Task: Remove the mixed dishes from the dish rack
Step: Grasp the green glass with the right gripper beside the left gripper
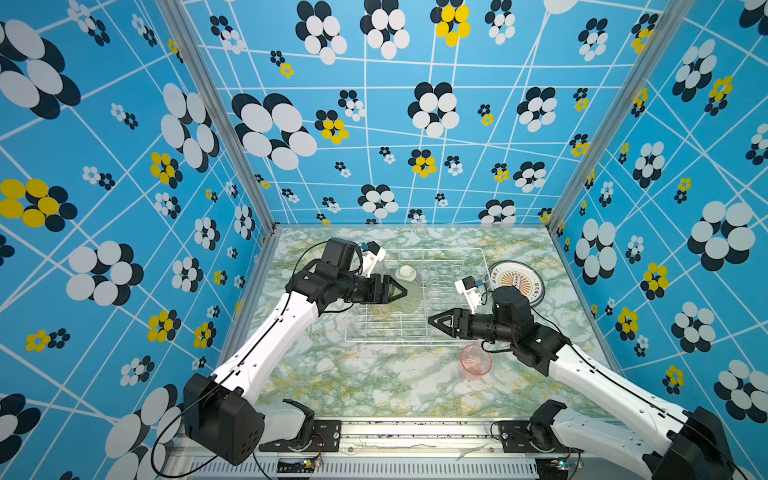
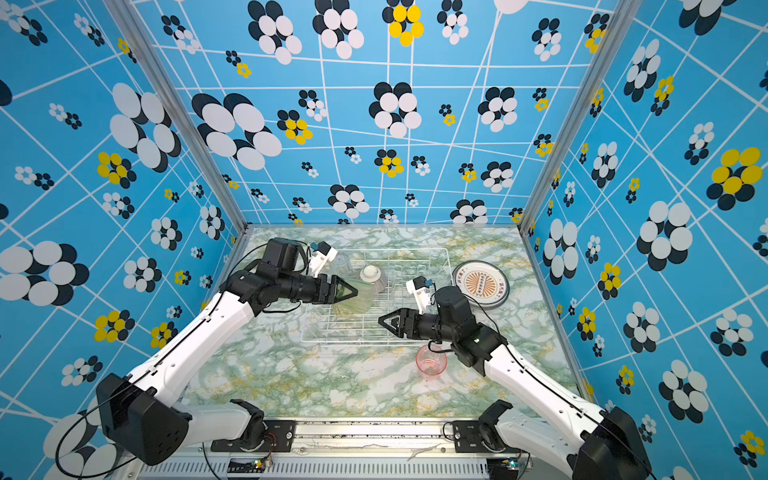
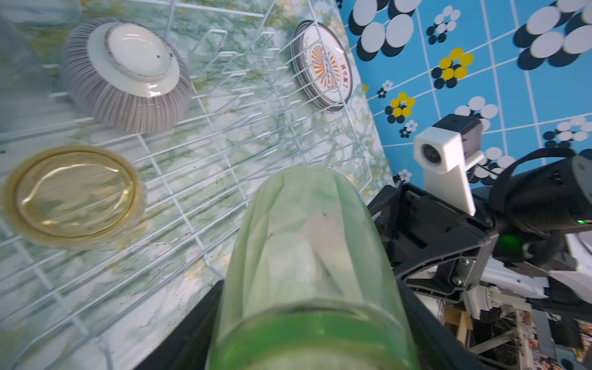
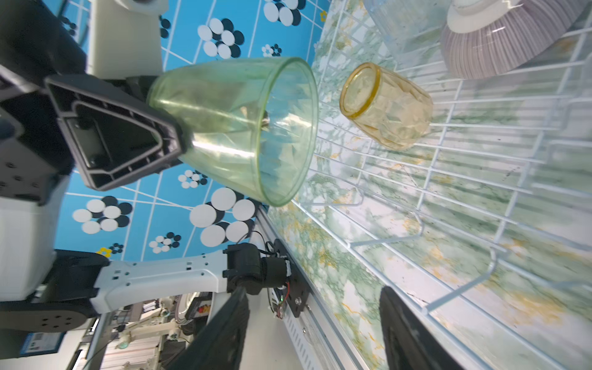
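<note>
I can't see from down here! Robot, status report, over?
Left gripper shut on green tumbler, held above dish rack. Right gripper open, empty. Amber tumbler, striped bowl in rack. Nothing seen in the way.

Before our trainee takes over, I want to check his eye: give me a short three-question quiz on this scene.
1. True or false: the fingers of the right gripper hold the pink translucent tumbler.
2. What do the left gripper's fingers hold? A) amber tumbler B) green translucent tumbler C) striped ribbed bowl
3. Where does the round white printed plate lie?
Key: 1 false, it sits on the marble-patterned table. 2 B. 3 On the table, right of the white wire dish rack.
</note>
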`<action>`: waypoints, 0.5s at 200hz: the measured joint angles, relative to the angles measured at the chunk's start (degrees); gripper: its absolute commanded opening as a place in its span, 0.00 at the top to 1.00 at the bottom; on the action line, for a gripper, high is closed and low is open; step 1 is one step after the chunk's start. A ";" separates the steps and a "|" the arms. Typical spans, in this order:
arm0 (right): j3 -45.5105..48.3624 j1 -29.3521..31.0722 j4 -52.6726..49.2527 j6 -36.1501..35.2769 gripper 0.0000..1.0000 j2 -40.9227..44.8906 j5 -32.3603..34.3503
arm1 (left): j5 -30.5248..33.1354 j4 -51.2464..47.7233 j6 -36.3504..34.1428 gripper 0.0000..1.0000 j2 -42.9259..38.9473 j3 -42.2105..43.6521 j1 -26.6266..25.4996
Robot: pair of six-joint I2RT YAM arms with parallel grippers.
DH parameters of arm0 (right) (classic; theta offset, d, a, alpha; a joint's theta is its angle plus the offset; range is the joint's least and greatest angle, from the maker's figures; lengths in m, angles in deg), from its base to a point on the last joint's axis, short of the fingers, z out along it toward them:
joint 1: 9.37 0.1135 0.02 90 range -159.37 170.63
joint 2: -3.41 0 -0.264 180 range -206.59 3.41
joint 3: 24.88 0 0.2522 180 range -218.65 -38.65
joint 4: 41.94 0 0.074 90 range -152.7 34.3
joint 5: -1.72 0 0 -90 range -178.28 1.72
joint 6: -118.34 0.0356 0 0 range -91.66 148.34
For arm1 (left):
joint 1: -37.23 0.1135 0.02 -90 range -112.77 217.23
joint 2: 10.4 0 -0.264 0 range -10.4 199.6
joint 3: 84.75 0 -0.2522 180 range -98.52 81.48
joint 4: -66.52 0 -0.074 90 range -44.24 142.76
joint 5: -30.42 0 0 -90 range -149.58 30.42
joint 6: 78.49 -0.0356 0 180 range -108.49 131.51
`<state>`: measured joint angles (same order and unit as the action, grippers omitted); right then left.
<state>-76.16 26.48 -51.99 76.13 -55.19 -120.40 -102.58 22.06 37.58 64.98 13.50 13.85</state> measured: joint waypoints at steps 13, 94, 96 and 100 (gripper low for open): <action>0.52 0.00 4.70 2.10 0.36 -0.04 -0.83 | -2.75 4.59 3.17 0.51 0.09 2.14 0.02; -1.64 0.00 18.40 4.57 0.38 -2.32 -1.86 | -11.30 25.68 17.84 0.52 0.11 7.65 0.07; -1.70 0.00 18.56 4.57 0.39 -2.47 -1.88 | -11.43 26.14 18.12 0.52 0.11 7.76 0.07; -1.81 0.00 18.95 4.57 0.39 -2.73 -1.86 | -11.67 26.93 18.69 0.52 0.11 8.00 0.07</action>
<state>-77.98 26.48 -33.04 80.70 -57.93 -122.26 -114.25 48.99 56.26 65.09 21.50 13.92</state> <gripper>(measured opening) 0.627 0.748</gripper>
